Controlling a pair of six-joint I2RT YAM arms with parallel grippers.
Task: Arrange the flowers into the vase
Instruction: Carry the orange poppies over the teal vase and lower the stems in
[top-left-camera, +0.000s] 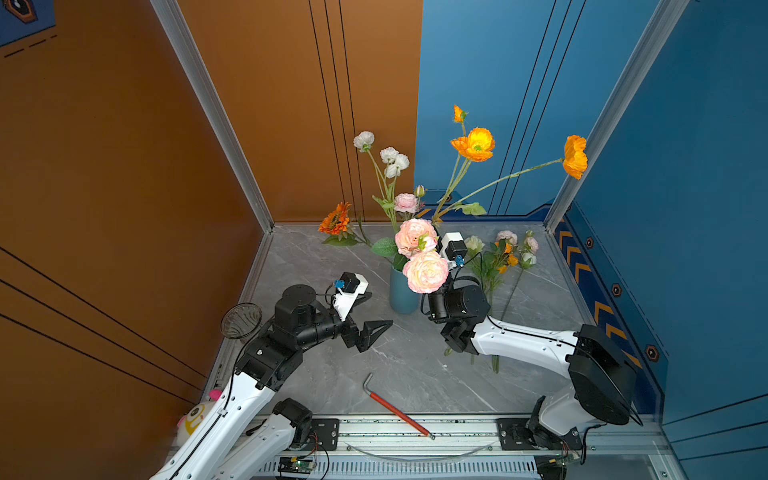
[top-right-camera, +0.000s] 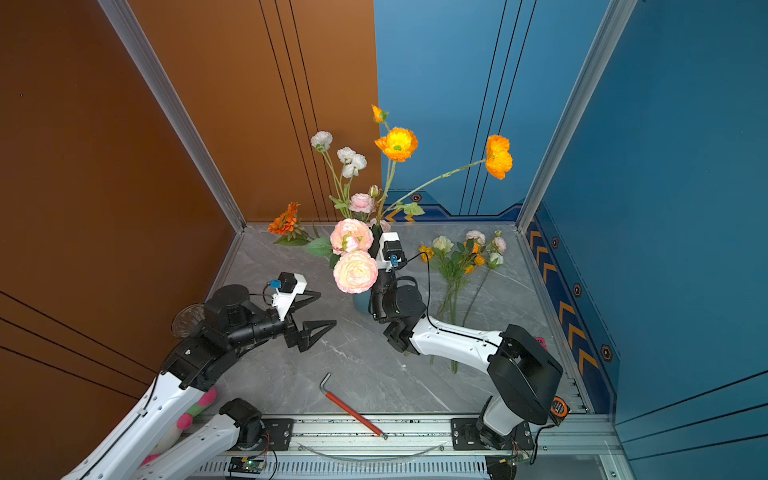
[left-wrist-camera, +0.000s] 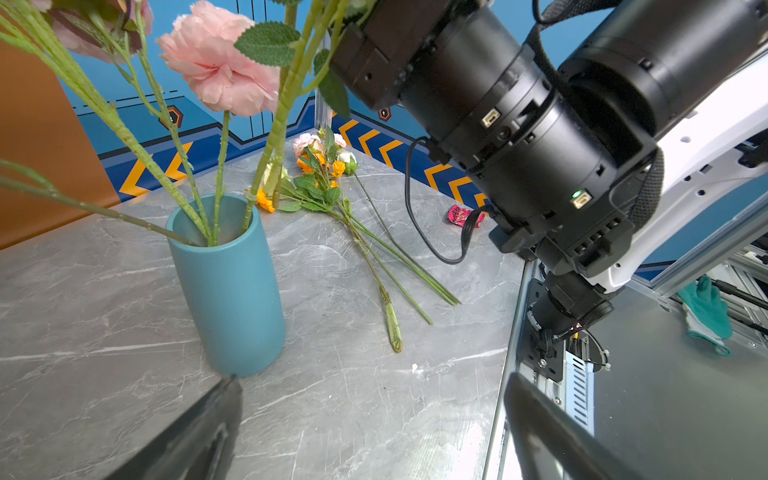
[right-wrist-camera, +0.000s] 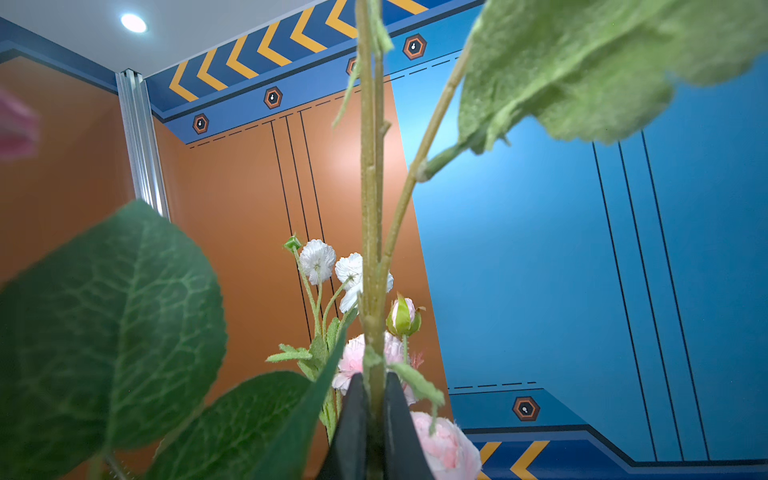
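A teal vase (top-left-camera: 402, 296) (top-right-camera: 360, 302) (left-wrist-camera: 229, 286) stands mid-table with several flowers in it: big pink blooms (top-left-camera: 424, 271), white ones (top-left-camera: 390, 160) and an orange sunflower head (top-left-camera: 336, 218). My right gripper (right-wrist-camera: 374, 401) is shut on the thick green stem (right-wrist-camera: 370, 216) of the tall orange poppies (top-left-camera: 476, 144). That stem's lower end sits in the vase mouth (left-wrist-camera: 248, 216). In both top views the pink blooms hide the right gripper's fingers. My left gripper (top-left-camera: 380, 308) (top-right-camera: 327, 307) (left-wrist-camera: 374, 382) is open and holds nothing, well above the table and just left of the vase.
A loose bunch of flowers (top-left-camera: 503, 254) (left-wrist-camera: 324, 166) lies on the table at the right, stems running under the right arm. A red-handled hex key (top-left-camera: 395, 409) lies near the front rail. A glass bowl (top-left-camera: 241, 320) and a plush toy (top-left-camera: 195, 417) sit at the left edge.
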